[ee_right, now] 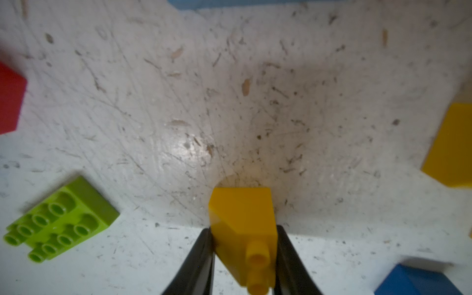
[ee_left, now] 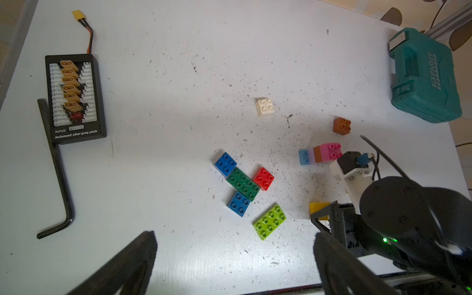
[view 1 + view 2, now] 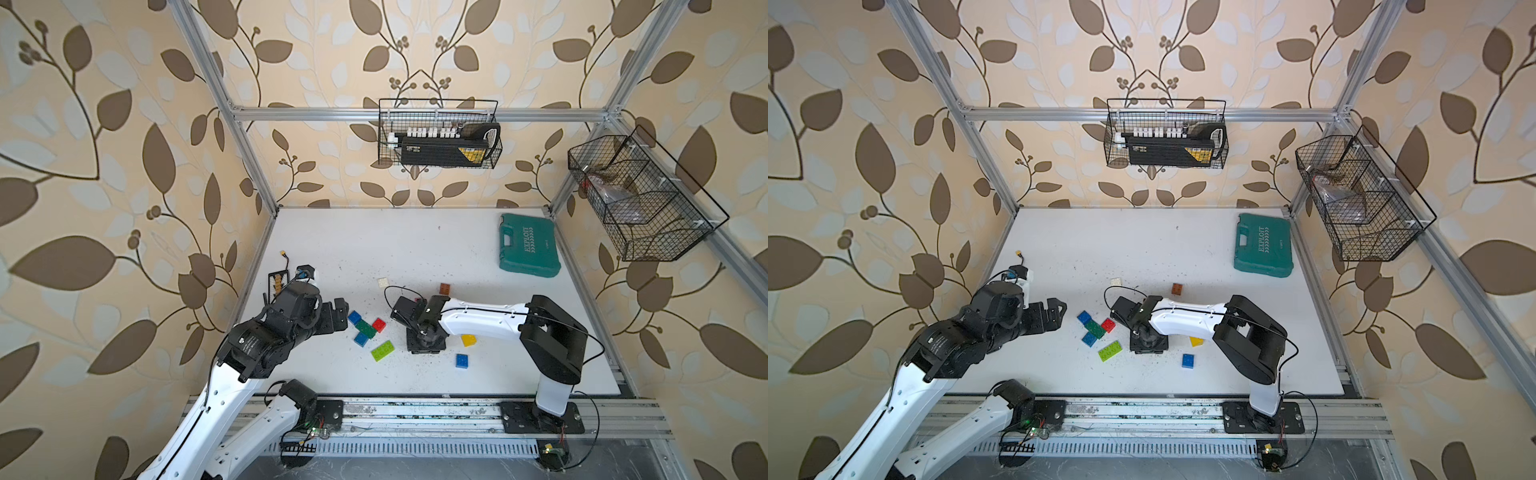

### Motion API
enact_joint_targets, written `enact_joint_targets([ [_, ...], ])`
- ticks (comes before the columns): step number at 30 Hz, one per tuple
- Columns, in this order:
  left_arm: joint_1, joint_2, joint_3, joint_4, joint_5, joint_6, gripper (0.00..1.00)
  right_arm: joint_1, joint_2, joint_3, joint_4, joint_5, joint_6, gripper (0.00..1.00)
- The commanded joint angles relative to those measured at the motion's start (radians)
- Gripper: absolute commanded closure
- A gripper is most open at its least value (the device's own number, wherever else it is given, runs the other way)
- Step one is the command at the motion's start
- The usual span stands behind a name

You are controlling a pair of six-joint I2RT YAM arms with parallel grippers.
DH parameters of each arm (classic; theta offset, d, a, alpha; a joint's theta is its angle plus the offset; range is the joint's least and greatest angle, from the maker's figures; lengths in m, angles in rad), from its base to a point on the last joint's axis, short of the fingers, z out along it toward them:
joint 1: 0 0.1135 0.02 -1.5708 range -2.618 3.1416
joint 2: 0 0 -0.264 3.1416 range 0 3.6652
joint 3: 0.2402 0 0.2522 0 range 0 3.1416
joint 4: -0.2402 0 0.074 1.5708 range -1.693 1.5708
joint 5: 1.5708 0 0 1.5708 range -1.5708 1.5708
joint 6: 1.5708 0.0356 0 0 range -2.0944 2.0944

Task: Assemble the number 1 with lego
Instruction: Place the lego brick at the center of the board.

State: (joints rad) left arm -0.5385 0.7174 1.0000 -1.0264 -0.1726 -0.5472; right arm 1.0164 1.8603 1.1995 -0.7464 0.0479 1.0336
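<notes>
Holding a small yellow plastic brick (image 1: 242, 214) in the right jaws, left jaws wide, likely needing a careful press onto the joined pink-and-blue brick stack (image 2: 320, 154).

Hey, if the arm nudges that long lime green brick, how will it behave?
The lime brick lies flat and low, studs up, so it probably won't tip or roll. Its glossy plastic on the hard table suggests it slides readily. It looks rigid and light.
</notes>
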Motion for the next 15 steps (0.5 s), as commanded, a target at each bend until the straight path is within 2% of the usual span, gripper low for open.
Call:
enact_joint_targets([
  [1,-0.006,-0.003,-0.001,0.011,0.007,0.017,0.01,0.002,0.015,0.005,-0.003,-0.019,0.017,0.38],
  [3,-0.006,0.001,0.0,0.01,0.007,0.016,0.01,0.003,0.01,0.018,-0.033,-0.021,0.001,0.31],
  [7,-0.006,0.002,0.0,0.009,0.008,0.016,0.01,0.003,0.011,0.073,-0.134,0.007,-0.046,0.31],
  [11,-0.006,0.001,-0.001,0.01,0.008,0.017,0.01,0.0,0.026,0.113,-0.224,0.055,-0.076,0.35],
  [15,-0.006,-0.001,-0.001,0.01,0.008,0.017,0.01,-0.004,0.043,0.127,-0.218,0.04,-0.082,0.41],
])
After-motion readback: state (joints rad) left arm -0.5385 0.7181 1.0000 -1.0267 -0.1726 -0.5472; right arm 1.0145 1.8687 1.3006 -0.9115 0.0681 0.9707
